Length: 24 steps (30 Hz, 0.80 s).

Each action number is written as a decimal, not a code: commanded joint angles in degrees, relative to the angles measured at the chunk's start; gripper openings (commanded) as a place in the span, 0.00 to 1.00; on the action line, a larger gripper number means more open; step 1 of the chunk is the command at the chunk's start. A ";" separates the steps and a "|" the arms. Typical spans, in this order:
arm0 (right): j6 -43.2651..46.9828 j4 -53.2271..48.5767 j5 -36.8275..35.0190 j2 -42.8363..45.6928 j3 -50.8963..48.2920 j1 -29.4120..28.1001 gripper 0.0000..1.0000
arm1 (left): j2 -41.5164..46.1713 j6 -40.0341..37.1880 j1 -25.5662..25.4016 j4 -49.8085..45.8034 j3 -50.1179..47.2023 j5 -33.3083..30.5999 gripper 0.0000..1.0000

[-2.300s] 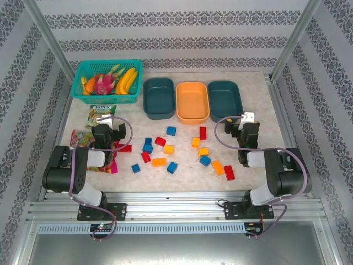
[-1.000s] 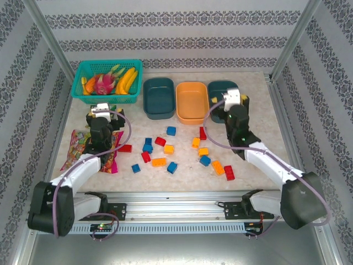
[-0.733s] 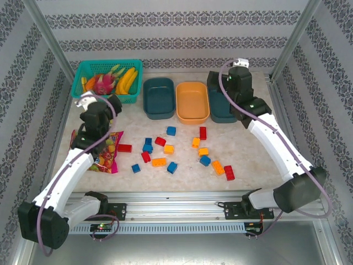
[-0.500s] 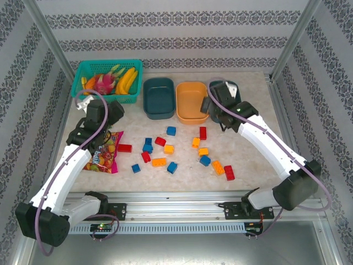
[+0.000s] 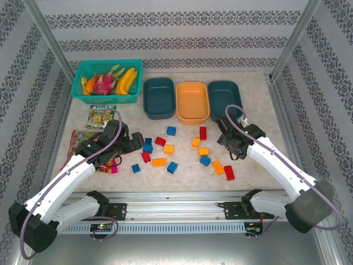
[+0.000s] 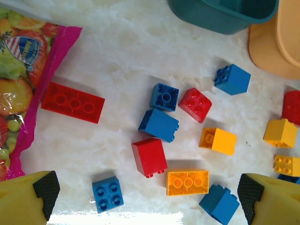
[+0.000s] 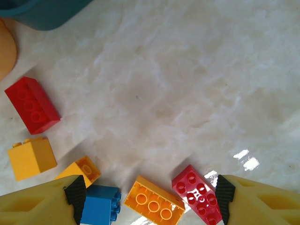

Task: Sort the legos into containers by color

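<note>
Tubs point(image 6: 213, 18) partly off-frame, L wrist cam

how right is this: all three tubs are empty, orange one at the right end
Wrong place: the orange tub sits in the middle, between the left teal tub and the right teal tub, as the top external view shows. All three are empty.

We see small plastic bricks point(image 6: 159, 125) in red, blue and orange-yellow on the white marbled table point(image 7: 178, 79). Two shallow plastic tubs point(image 5: 159, 98) point(image 5: 223, 94) are dark teal, and the third tub point(image 5: 192, 102) is orange.
</note>
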<state>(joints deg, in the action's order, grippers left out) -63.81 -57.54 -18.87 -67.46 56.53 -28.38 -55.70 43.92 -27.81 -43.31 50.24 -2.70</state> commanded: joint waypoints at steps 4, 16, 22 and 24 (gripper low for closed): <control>0.67 1.96 0.77 -1.47 -1.32 -0.97 0.75 | -0.73 -2.08 -0.84 -1.45 0.94 1.82 1.00; -7.46 -2.55 2.47 2.60 -9.23 -4.27 0.74 | -2.14 -4.02 -2.26 -2.08 1.78 7.09 1.00; -9.46 -1.81 6.34 7.21 -16.80 -1.54 0.75 | -0.29 -3.32 -2.63 -0.91 -0.92 8.60 1.00; -6.74 1.93 8.47 8.87 -19.88 -0.37 0.77 | -0.07 -3.22 -2.70 -0.57 -1.30 8.84 1.00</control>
<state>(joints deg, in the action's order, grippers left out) -71.00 -57.23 -13.45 -60.42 39.70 -29.91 -56.73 41.36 -29.32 -43.33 49.89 4.95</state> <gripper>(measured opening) 0.764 0.998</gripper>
